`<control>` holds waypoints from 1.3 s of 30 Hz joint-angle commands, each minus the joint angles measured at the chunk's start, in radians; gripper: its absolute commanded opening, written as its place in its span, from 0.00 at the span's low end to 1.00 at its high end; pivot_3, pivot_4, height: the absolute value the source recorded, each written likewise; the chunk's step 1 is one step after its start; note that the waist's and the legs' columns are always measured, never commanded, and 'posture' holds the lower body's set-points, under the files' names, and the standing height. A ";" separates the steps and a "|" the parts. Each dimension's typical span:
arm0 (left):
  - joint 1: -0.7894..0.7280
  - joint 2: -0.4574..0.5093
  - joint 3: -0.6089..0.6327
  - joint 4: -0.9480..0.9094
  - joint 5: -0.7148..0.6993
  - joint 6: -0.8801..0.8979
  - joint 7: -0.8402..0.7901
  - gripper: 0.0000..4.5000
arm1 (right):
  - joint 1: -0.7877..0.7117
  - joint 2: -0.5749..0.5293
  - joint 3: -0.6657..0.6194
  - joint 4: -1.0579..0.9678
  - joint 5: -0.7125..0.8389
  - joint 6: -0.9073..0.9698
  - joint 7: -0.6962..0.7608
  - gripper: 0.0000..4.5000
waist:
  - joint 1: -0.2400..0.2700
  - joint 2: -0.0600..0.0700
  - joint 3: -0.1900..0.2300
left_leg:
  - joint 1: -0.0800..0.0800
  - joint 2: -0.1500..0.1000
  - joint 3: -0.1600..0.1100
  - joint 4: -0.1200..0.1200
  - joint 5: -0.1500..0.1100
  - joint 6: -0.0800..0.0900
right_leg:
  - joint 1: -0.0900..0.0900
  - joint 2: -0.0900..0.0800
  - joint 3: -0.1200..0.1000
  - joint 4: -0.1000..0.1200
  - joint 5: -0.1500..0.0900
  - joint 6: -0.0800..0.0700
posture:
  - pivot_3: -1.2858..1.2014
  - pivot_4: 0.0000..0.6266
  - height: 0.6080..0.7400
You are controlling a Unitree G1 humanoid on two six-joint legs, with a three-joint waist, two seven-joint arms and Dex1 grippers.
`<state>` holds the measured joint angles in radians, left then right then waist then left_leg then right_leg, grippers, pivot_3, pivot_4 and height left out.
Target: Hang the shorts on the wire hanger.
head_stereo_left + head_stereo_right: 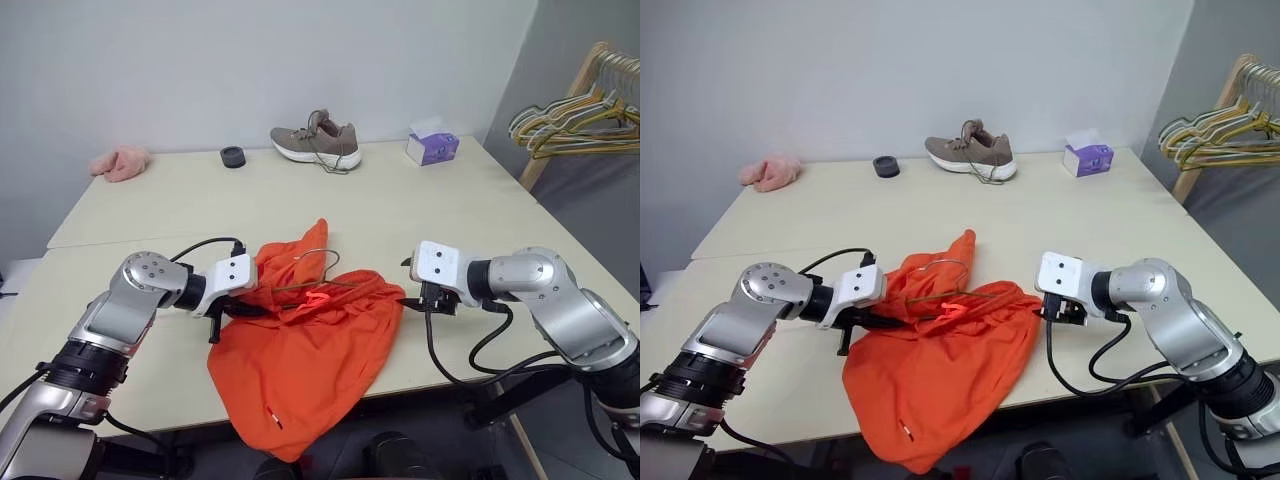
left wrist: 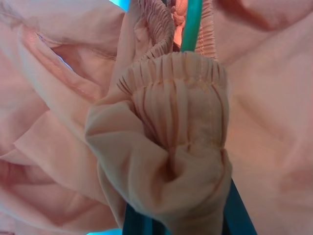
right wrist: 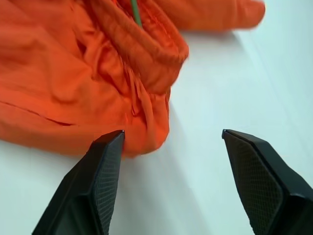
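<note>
Along the lower middle of the head views, the orange shorts [image 1: 305, 365] are draping over the near table [image 1: 450, 205] edge, with the gathered waistband bunching up toward the centre. At lower left, the left gripper [image 1: 228, 312] is pinching a fold of that waistband shut between its fingers, as its wrist view shows. At centre right, the right gripper [image 3: 171, 139] is standing wide and holding nothing, one finger [image 3: 100, 166] just beside the waistband's right end, which lies to its left over bare tabletop. Slightly farther back, the wire hanger [image 1: 322, 262] is lying crosswise inside the fabric, its long axis running left to right, its hook poking out above the cloth. Most of the hanger's body is hiding under the folds, so how far it is threaded cannot be told.
</note>
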<state>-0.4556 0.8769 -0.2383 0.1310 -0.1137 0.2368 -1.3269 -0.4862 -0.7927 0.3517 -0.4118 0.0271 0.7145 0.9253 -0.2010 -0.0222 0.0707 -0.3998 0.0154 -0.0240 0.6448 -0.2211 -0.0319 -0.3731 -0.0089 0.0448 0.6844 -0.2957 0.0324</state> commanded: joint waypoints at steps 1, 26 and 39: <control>-0.011 -0.007 0.009 -0.028 -0.007 0.006 -0.008 0.00 | -0.019 0.039 -0.017 0.013 0.023 0.028 -0.010 0.77 | -0.002 0.000 0.000 | 0.000 0.000 0.000 0.000 0.000 0.000 | 0.000 0.000 0.000 0.000 0.000 0.000 | 0.42 0.02 1.00; -0.020 -0.025 0.061 -0.064 -0.088 0.091 -0.040 0.00 | -0.200 0.174 0.120 0.294 0.030 -0.087 0.191 0.00 | -0.018 0.000 0.000 | 0.000 -0.001 -0.001 0.000 0.000 0.000 | 0.000 -0.001 -0.001 0.001 0.000 0.000 | 0.43 0.01 1.00; -0.093 -0.097 0.255 0.091 -0.217 0.169 0.041 0.52 | -0.134 0.089 0.002 0.113 0.118 0.041 0.202 0.00 | -0.020 -0.001 0.000 | 0.000 -0.001 -0.002 0.000 0.000 0.000 | 0.000 -0.002 -0.001 0.003 0.000 0.000 | 0.42 0.01 1.00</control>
<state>-0.5243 0.7665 -0.0507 0.2004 -0.2968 0.3967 -1.2973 -0.6269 -0.6910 0.4019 -0.2473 0.1122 0.7386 1.1294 -0.2212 -0.0228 0.0704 -0.3998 0.0139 -0.0260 0.6450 -0.2211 -0.0320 -0.3735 -0.0109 0.0435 0.6876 -0.2957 0.0326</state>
